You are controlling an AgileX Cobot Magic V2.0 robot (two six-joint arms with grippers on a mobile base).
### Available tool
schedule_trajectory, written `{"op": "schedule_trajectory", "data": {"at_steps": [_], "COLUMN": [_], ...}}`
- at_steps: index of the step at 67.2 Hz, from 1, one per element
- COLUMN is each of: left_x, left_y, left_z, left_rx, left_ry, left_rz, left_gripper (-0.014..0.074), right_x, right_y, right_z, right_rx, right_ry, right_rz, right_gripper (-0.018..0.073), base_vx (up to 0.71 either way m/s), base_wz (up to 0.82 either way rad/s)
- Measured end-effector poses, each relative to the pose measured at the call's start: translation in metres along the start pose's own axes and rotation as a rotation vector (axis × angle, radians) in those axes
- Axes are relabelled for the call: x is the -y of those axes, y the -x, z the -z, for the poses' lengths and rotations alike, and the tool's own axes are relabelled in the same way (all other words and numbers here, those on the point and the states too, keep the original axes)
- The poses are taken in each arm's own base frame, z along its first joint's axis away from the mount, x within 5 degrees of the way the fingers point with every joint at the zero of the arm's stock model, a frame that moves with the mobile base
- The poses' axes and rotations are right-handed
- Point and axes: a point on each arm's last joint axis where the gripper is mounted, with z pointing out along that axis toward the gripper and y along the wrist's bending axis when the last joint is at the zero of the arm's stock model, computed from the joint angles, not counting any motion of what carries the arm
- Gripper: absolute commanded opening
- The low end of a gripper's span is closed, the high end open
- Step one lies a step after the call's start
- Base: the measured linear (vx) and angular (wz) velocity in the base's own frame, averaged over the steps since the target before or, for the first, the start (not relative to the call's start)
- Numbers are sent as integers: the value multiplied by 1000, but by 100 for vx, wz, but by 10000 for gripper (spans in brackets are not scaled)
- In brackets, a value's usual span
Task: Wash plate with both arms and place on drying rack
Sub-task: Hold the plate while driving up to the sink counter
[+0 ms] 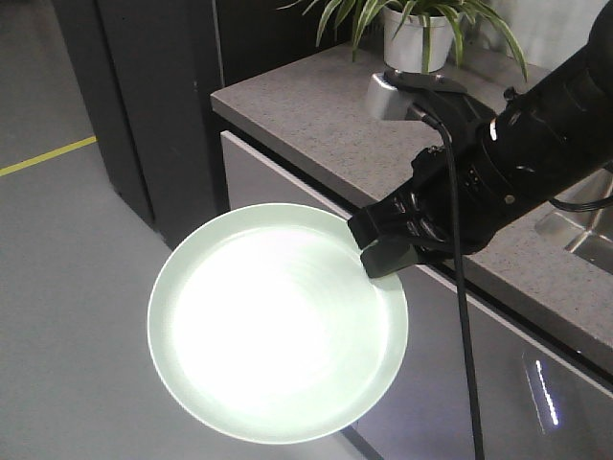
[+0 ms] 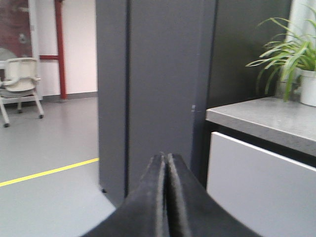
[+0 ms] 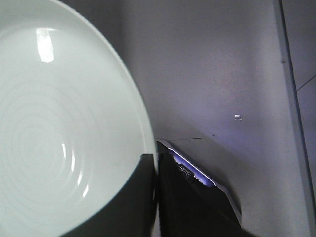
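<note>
Left side first: the left gripper (image 2: pixel 166 158) has its fingers (image 2: pixel 148 197) pressed flat together with nothing between them, pointing out at a dark grey pillar (image 2: pixel 148 74). A pale office chair (image 2: pixel 19 81) sits far off to the left of it, and a yellow line (image 2: pixel 49 172) runs across the grey floor (image 2: pixel 59 143). On the front cam, going across from the left, it's bare floor with that yellow line (image 1: pixel 48 155) again. Next is the plate (image 1: pixel 278 321), up in the air and off the front edge of the worktop (image 1: pixel 326 125), with the floor behind it. It's tilted so its face points at the camera, and the middle is blown out by glare, so I can't read the surface there. The right gripper (image 1: pixel 388 251) has it by the upper right rim, fingers clamped on the edge, and a black cable (image 1: pixel 460 287) hangs down off that arm. The right wrist cam backs this up: the plate (image 3: pixel 59 123) fills the left of the view, faint rings show in its surface, and the dark fingers (image 3: pixel 133 197) are pinched on its lower rim. Behind the arm the speckled grey worktop carries a white plant pot (image 1: pixel 417 38) with long green leaves. Under the worktop is a pale grey cabinet front (image 1: pixel 536 383). At the far right edge I can just see a corner of the steel sink (image 1: pixel 584 230) set into the worktop.
</note>
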Motion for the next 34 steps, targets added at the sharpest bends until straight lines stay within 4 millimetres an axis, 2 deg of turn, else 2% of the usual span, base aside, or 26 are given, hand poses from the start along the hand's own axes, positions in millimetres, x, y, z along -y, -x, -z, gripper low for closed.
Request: {"op": "schedule_trajectory", "data": {"at_steps": [34], "left_x": [0], "left_y": [0], "left_z": [0], "left_rx": [0], "left_ry": [0], "left_rz": [0], "left_gripper": [-7], "right_x": [0], "right_y": [0], "right_z": [0], "right_rx": [0], "right_ry": [0], "right_rz": [0], "right_gripper": [-4], "base_vx": [7], "base_wz": [-27]}}
